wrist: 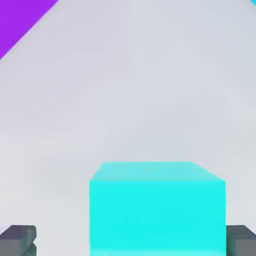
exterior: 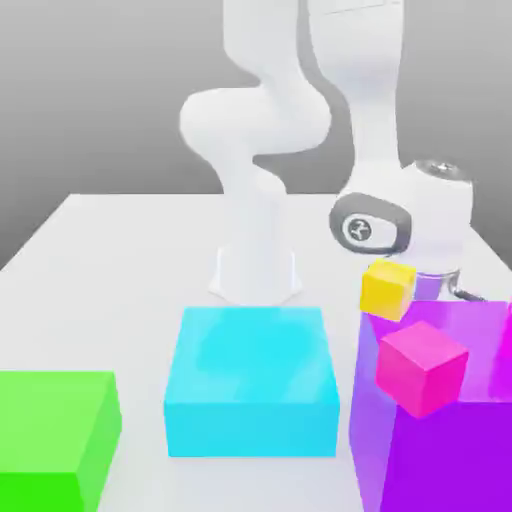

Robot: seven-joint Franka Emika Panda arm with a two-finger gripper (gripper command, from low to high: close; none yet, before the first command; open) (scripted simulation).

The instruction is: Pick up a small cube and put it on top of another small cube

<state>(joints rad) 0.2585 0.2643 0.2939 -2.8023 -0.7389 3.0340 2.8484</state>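
Observation:
A small cyan cube [wrist: 157, 207] rests on the pale table in the hand view. My gripper [wrist: 131, 240] is open, and its dark fingertips [wrist: 20, 239] stand on either side of the cube, wider apart than the cube. No gap shows on one side and a wide gap on the other. In the exterior view the arm's white hand [exterior: 410, 225] is lowered at the right, behind a purple block [exterior: 450, 440]. A small yellow cube [exterior: 387, 288] and a small pink cube [exterior: 422, 366] show in front of that hand, over the purple block.
A large cyan block [exterior: 252, 380] sits in front of the arm's base. A large green block [exterior: 55, 435] stands at the exterior view's left front corner. The purple block's corner [wrist: 20, 20] also shows in the hand view. Bare table lies beyond the cyan cube.

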